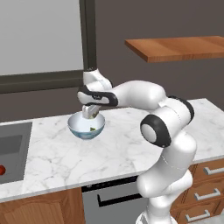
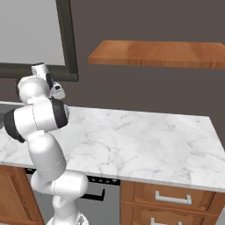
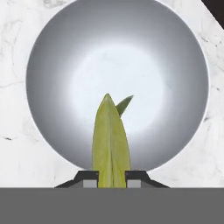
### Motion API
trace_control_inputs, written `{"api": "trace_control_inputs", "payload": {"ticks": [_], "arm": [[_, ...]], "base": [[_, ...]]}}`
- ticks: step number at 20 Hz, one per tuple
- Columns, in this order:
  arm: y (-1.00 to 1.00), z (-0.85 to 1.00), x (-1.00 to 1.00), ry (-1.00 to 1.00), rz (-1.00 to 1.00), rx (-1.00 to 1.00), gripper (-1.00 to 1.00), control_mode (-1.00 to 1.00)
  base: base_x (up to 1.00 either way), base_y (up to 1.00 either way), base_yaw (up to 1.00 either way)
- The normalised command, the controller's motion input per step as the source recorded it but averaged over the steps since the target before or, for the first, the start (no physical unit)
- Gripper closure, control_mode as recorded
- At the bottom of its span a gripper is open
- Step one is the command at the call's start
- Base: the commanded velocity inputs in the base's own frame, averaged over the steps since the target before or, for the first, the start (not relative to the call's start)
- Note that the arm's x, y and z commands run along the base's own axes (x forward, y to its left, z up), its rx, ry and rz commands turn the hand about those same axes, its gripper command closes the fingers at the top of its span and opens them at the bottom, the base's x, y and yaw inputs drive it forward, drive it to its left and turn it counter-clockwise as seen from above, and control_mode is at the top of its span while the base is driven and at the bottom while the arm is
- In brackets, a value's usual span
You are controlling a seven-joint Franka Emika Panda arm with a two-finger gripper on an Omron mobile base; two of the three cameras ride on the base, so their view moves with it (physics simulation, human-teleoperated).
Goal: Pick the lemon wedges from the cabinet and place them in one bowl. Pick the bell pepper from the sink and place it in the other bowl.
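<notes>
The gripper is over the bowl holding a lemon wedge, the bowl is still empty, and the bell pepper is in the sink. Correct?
Not quite: the bowl is not empty. The hand view shows a second lemon wedge already lying in it, behind the lemon wedge clamped in the gripper. The bell pepper is in the sink, as you said.

Veined marble counter (image 1: pixel 65 153), reddish wooden shelf (image 2: pixel 158 53), glossy smooth bowl (image 3: pixel 57 57).

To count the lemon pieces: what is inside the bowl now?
One lemon wedge lies inside the bowl. The second wedge, gripped in the pincer above, covers part of it and some bowl floor.
</notes>
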Motion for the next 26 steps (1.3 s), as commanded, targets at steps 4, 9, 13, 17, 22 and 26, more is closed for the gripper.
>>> {"api": "trace_control_inputs", "payload": {"ticks": [4, 9, 13, 17, 22, 26], "arm": [[0.01, -0.43, 0.02, 0.00, 0.00, -0.01, 1.00, -1.00], [0.09, -0.18, 0.14, -0.06, 0.00, -0.01, 1.00, -1.00], [0.04, -0.16, 0.18, -0.04, 0.00, 0.00, 1.00, -1.00], [0.07, -0.11, 0.05, -0.04, 0.00, 0.00, -1.00, -1.00], [0.01, -0.07, 0.00, -0.02, 0.00, 0.00, -1.00, -1.00], [-0.07, 0.09, -0.06, -0.01, -0.01, 0.01, -1.00, -1.00]], "base": [[0.00, 0.00, 0.00], [0.00, 0.00, 0.00], [0.00, 0.00, 0.00], [0.00, 0.00, 0.00], [0.00, 0.00, 0.00], [0.00, 0.00, 0.00]]}}
